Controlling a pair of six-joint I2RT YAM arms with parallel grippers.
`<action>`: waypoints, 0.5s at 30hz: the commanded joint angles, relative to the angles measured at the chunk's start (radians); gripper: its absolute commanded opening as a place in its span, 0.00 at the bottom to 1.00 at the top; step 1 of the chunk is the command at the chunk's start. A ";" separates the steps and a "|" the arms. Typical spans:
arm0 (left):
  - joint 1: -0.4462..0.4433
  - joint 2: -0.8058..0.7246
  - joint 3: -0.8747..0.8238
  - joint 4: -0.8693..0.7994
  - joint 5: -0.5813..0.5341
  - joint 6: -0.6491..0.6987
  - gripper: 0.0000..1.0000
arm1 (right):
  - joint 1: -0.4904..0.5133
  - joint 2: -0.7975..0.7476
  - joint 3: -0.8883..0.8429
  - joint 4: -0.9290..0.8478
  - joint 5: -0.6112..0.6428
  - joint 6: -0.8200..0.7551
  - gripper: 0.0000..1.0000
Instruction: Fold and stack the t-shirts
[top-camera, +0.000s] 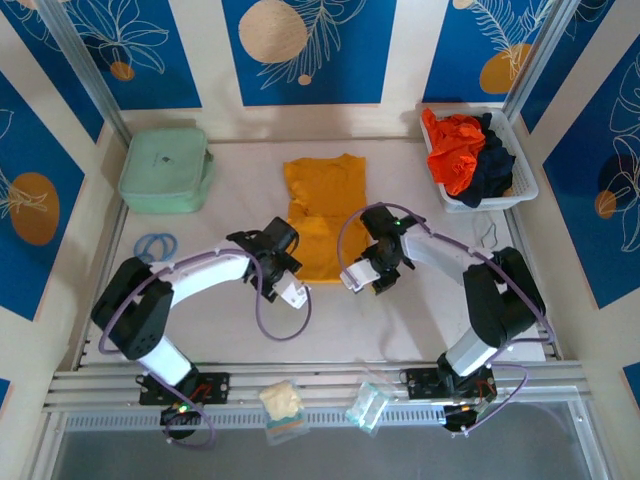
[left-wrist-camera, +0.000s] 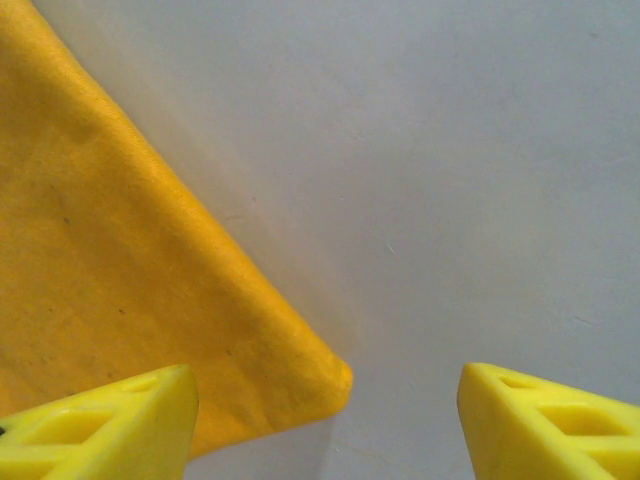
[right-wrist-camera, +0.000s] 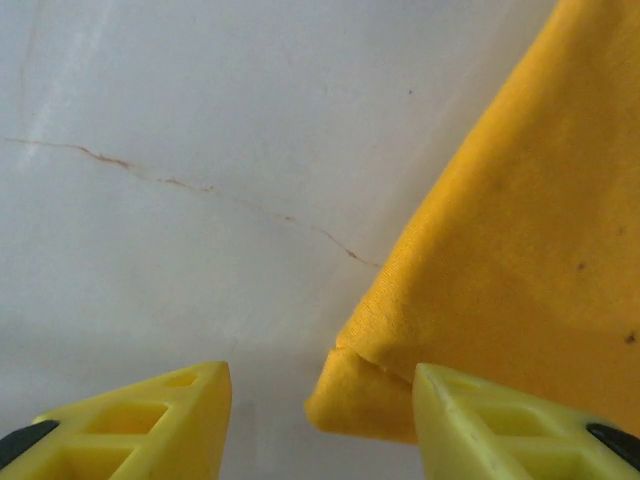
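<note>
Golden-yellow and soft, the short-sleeved cloth t-shirt (top-camera: 322, 215) is lying as a narrow, lengthwise-folded strip in the middle of the pale grey table (top-camera: 230, 320). Its long axis is running straight away from the arm bases and its collar end is pointing toward the far wall. The left gripper (top-camera: 291, 284) is hovering at the strip's near left corner and the right gripper (top-camera: 361, 276) at its near right corner, so each arm is nearest to its own corner and the hem is spanning the gap between them. Seen from the left wrist, the yellow fingers (left-wrist-camera: 100, 430) are standing apart with nothing clamped, and the rounded corner of the shirt is poking into the gap, closer to the left-hand finger. Seen from the right wrist, the fingers (right-wrist-camera: 520, 430) are likewise parted and gripping nothing, and the shirt's corner is sitting between them, just beside the right-hand one. The cloth is stretching away ahead of both sets of fingers, so the coming move is probably a pinch on both corners and a lift along the long axis toward the collar. The bright orange-red t-shirt (top-camera: 455, 150) and the dark navy t-shirt (top-camera: 495, 165) are waiting crumpled together in the white plastic basket (top-camera: 480, 205) at the far right.
</note>
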 joint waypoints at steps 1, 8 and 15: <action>0.009 0.034 0.043 -0.041 0.008 0.019 0.70 | 0.006 0.032 0.037 -0.002 0.009 -0.017 0.52; 0.031 0.079 0.051 -0.033 0.014 0.022 0.70 | 0.000 0.079 0.049 0.015 0.017 -0.017 0.52; 0.051 0.133 0.067 -0.022 -0.008 0.011 0.67 | 0.006 0.131 0.049 0.010 0.019 -0.005 0.51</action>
